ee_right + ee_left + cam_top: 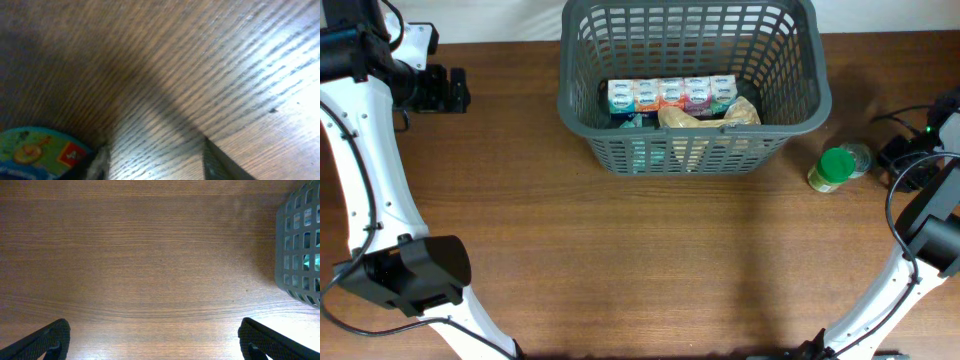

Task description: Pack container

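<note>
The left gripper (153, 326), fingers spread, hangs over the table (620, 260) left of the basket (620, 150) at the far centre; the green-lidded jar (837, 167) sits just right of it, nearer the right gripper (898, 152), which is about half open.

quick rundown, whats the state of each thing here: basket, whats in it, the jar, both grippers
container: upright, partly packed
carton pack: inside the container, along its back
tan bag: inside the container, in front of the cartons
green-lidded jar: lid on, on the table, outside the container
left gripper: open, empty, over bare table
right gripper: close to the jar, about half open
</note>
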